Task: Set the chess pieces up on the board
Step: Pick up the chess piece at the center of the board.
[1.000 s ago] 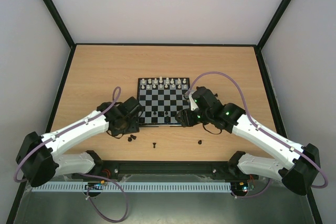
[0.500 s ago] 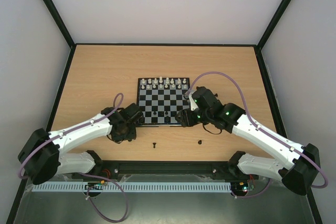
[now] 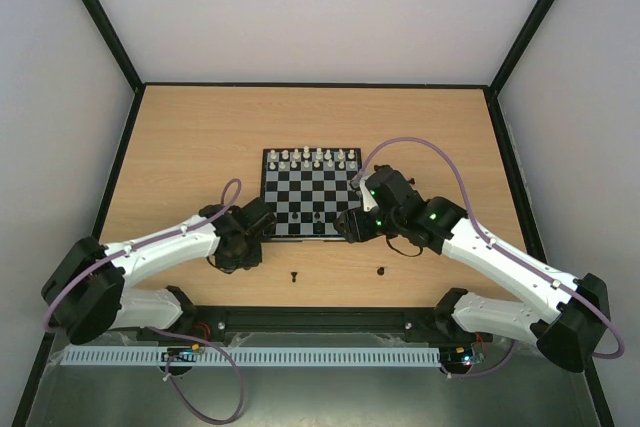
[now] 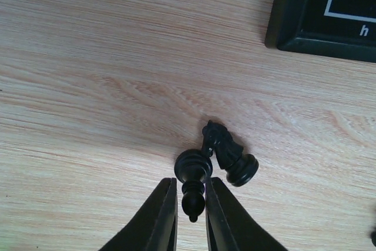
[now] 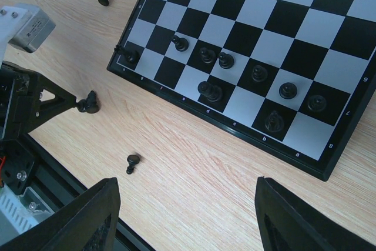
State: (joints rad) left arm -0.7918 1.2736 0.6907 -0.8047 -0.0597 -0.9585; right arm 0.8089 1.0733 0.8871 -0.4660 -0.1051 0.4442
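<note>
Left gripper (image 4: 191,181) sits low over the table (image 4: 88,57), its fingers drawn narrow on either side of a toppled black piece (image 4: 192,168). Whether they already press it I cannot tell. A fallen knight (image 4: 230,158) touches that piece, so the tight approach probably aims to lift one without dragging the other. Two more loose pieces (image 3: 294,275) lie nearby. Beyond, the right gripper (image 5: 187,185) hangs spread wide above the board (image 5: 249,130), likely parked clear. Black men (image 5: 210,91) partly fill its near rows, and white ones (image 3: 318,157) line the far edge.
</note>
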